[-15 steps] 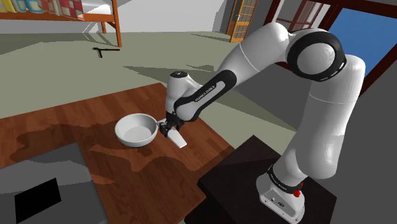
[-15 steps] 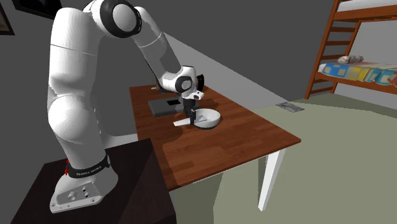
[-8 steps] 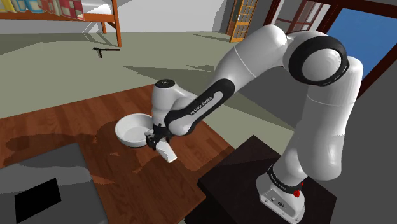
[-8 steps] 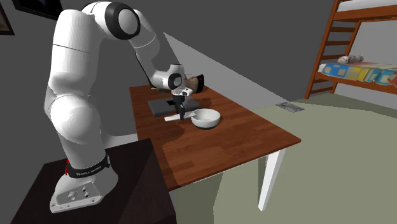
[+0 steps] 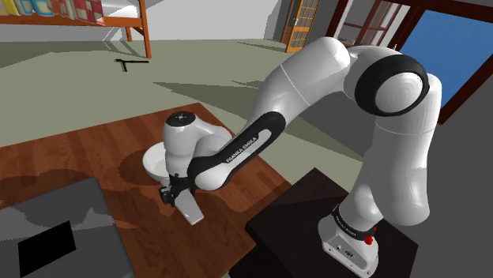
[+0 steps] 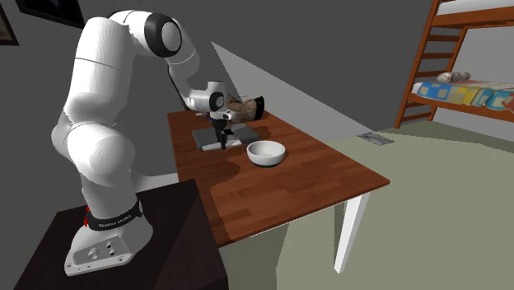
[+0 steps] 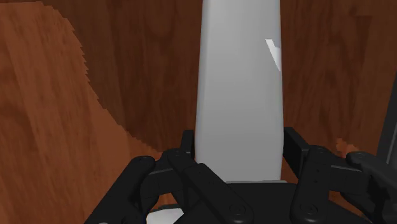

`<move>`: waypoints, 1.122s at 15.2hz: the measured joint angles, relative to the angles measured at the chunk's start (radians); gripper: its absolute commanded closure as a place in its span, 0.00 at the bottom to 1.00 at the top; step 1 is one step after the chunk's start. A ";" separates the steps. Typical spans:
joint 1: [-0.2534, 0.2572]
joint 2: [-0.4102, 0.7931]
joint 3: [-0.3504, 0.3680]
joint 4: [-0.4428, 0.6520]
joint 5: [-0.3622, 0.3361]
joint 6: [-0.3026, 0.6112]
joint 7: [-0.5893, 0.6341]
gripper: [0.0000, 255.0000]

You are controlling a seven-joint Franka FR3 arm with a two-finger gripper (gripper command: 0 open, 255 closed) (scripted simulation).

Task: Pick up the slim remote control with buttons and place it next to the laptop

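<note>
Arm bent low over the far end of a wooden table.
The white arm (image 6: 99, 123) rises from a dark stand (image 6: 165, 239) at the view's lower left and bends down, so the gripper (image 6: 224, 134) hangs beside a grey laptop (image 6: 207, 138) at the far end of the table (image 6: 313, 177). A white bowl (image 6: 266, 153) sits near the laptop, to its right. A brown object (image 6: 245, 108) lies behind the wrist. A bunk bed (image 6: 461, 74) stands at the right before a grey wall (image 6: 329, 58).
</note>
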 measured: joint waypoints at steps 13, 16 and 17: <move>0.036 0.147 -0.029 0.025 -0.042 0.120 0.045 1.00; 0.043 0.181 -0.037 0.031 -0.050 0.148 0.052 1.00; 0.046 0.196 -0.040 0.038 -0.053 0.156 0.055 1.00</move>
